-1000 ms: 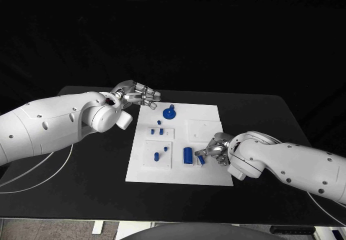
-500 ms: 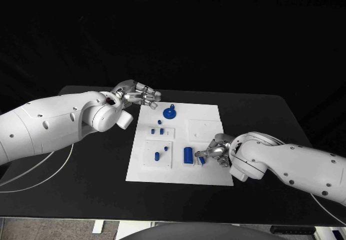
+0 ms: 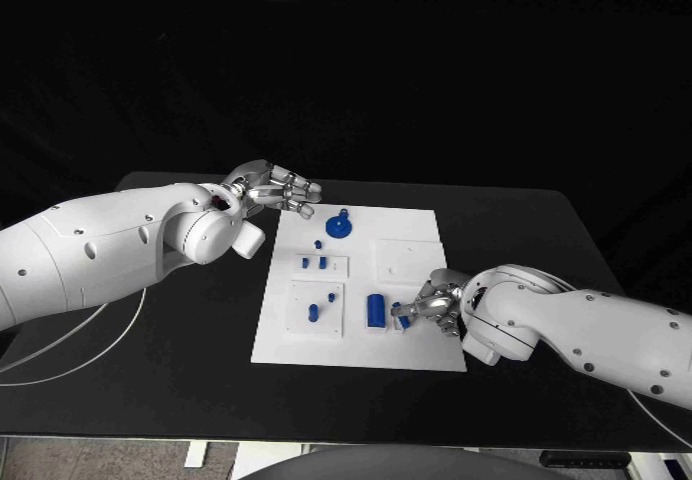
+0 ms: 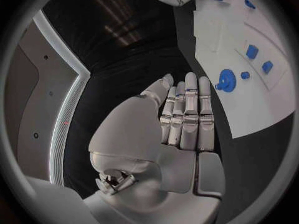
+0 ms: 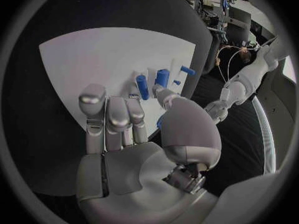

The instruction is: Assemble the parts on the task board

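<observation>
We see the right hand over a small blue part at the task board's lower right; the left hand hangs empty, fingers apart, at upper left.

1. Both arms are clad in smooth, glossy white shells, rounded and bulky, dotted with small dark screw holes.
2. The left arm ends in a round white wrist housing; thin pale cables trail beneath it.
3. The left hand is silver metal, its fingers built of segmented plates with pale pads.
4. The right hand is the same silver, its fingers grey-tipped, above a domed palm shell.
</observation>
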`<state>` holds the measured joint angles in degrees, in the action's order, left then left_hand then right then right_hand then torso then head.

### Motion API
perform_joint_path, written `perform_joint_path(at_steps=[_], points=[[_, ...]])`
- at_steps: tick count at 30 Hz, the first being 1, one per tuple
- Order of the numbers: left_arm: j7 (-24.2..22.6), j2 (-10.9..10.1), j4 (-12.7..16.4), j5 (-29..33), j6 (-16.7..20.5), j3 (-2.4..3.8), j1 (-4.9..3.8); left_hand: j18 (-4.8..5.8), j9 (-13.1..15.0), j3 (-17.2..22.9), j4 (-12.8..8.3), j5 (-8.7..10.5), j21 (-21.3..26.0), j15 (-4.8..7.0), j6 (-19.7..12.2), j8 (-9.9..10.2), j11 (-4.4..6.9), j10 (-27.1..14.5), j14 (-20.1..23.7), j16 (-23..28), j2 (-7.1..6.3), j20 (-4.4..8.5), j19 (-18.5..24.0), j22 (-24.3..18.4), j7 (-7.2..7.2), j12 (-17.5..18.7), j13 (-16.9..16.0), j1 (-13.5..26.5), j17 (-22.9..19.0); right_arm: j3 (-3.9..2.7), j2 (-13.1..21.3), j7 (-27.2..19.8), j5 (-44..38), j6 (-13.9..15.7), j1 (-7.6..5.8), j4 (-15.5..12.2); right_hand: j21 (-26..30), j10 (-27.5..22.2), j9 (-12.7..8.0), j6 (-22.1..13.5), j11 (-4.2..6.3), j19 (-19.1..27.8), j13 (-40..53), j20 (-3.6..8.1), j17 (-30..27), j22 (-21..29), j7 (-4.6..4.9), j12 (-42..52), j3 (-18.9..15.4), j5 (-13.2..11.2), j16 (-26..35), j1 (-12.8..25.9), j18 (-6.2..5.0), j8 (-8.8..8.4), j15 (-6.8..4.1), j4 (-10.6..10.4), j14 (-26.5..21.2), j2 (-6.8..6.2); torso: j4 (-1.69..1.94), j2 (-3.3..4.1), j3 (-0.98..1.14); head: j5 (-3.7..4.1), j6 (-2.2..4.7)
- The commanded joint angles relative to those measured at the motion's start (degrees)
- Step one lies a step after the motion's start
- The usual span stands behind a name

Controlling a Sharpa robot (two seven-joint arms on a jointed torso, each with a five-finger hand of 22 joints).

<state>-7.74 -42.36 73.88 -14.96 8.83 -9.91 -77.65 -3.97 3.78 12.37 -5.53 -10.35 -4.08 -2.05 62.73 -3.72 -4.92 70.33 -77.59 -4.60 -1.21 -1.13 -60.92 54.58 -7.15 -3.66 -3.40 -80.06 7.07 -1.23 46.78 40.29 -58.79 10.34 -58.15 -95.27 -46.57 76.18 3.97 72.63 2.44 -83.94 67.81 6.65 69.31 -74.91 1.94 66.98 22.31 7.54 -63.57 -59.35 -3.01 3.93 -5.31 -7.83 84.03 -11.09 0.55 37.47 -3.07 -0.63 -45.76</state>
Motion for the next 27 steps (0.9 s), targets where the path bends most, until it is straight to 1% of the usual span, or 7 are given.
perform_joint_path(at_steps=[1,8,15,21,25,27], points=[[-0.3,0.1,0.2,-0.1,-0.7,0.03,-0.10,0.45,-0.1,-0.1,0.3,0.14,0.1,-0.36,-0.4,0.1,-0.09,-0.4,-0.2,0.1,-0.25,-0.15,-0.3,-0.1,-0.16,0.2,0.1,0.3,0.1,0.02,0.3,0.8,-0.8,-1.5,0.06,-0.6,0.0,0.2,0.1,0.3,0.11,-3.0,0.0,0.12,0.1,-5.6,-0.03,-0.1,0.1,-0.1,0.2,0.6,-0.35,-0.28,-0.20,-0.2,0.0,-0.11,0.02,0.01,-0.03,-0.02,-0.07],[-0.2,0.1,0.2,-0.1,-0.7,0.03,-0.10,0.45,-0.1,-0.1,0.3,0.14,0.1,-0.36,-0.4,0.1,-0.09,-0.4,-0.2,0.1,-0.25,-0.15,-0.3,-0.1,-0.16,0.2,0.1,0.3,0.1,0.02,0.7,0.9,-0.7,-2.2,0.06,-1.3,-0.1,0.2,0.1,0.4,0.13,-3.0,0.0,0.12,0.1,-5.6,-0.07,-0.1,0.4,0.2,0.1,0.7,-0.31,-0.28,-0.20,-0.2,0.0,0.08,0.03,-0.01,-0.05,-0.04,0.01],[-0.2,0.0,0.2,-0.1,-0.8,0.03,-0.10,0.47,-0.1,-0.1,0.6,0.15,0.1,-0.36,-0.4,0.1,-0.10,-0.4,-0.2,0.1,-0.36,-0.14,-0.4,-0.5,-0.16,0.2,0.1,0.1,0.1,0.02,0.8,0.9,-0.7,-2.5,0.06,-1.7,0.0,0.2,0.1,0.4,0.14,-3.0,0.0,0.13,0.0,-5.6,-0.08,-0.1,0.7,0.6,0.2,0.9,-0.30,-0.28,-0.20,0.0,0.0,0.25,0.02,0.01,-0.01,-0.01,-0.07],[-0.1,0.0,0.1,-0.2,-0.8,0.03,-0.10,0.47,-0.1,-0.1,0.6,0.15,0.1,-0.36,-0.4,0.1,-0.10,-0.4,-0.2,0.1,-0.36,-0.14,-0.4,-0.5,-0.16,0.2,0.1,0.1,0.1,0.02,0.8,0.8,-0.7,-2.6,0.07,-1.9,0.0,0.3,0.1,0.5,0.17,-3.0,0.1,0.13,0.1,-5.6,-0.12,0.0,0.9,0.7,0.2,1.0,-0.28,-0.28,-0.20,0.2,0.0,0.43,0.01,0.01,-0.03,0.02,-0.12],[-0.1,0.0,0.2,-0.2,-0.8,0.03,-0.10,0.47,-0.1,-0.1,0.6,0.15,0.1,-0.36,-0.4,0.1,-0.10,-0.4,-0.2,0.1,-0.36,-0.14,-0.4,-0.5,-0.16,0.2,0.1,0.1,0.1,0.02,0.9,0.8,-0.9,-2.5,0.07,-1.8,-0.1,0.3,0.1,0.5,0.18,-3.0,0.1,0.14,0.0,-5.6,-0.13,0.0,1.2,0.9,0.2,1.0,-0.26,-0.29,-0.21,0.8,0.0,0.75,0.02,0.02,-0.03,-0.01,-0.12],[-0.1,0.0,0.2,-0.2,-0.8,0.03,-0.10,0.47,-0.1,-0.1,0.6,0.15,0.1,-0.36,-0.4,0.1,-0.10,-0.4,-0.2,0.1,-0.36,-0.14,-0.4,-0.5,-0.16,0.2,0.1,0.1,0.1,0.02,0.9,0.7,-1.6,-2.4,0.07,-1.7,0.0,0.3,0.1,0.4,0.20,-3.0,0.1,0.16,0.0,-5.6,-0.15,0.0,1.5,1.0,0.2,0.7,-0.25,-0.29,-0.24,1.5,0.0,1.22,0.05,0.02,-0.02,0.01,0.01]])
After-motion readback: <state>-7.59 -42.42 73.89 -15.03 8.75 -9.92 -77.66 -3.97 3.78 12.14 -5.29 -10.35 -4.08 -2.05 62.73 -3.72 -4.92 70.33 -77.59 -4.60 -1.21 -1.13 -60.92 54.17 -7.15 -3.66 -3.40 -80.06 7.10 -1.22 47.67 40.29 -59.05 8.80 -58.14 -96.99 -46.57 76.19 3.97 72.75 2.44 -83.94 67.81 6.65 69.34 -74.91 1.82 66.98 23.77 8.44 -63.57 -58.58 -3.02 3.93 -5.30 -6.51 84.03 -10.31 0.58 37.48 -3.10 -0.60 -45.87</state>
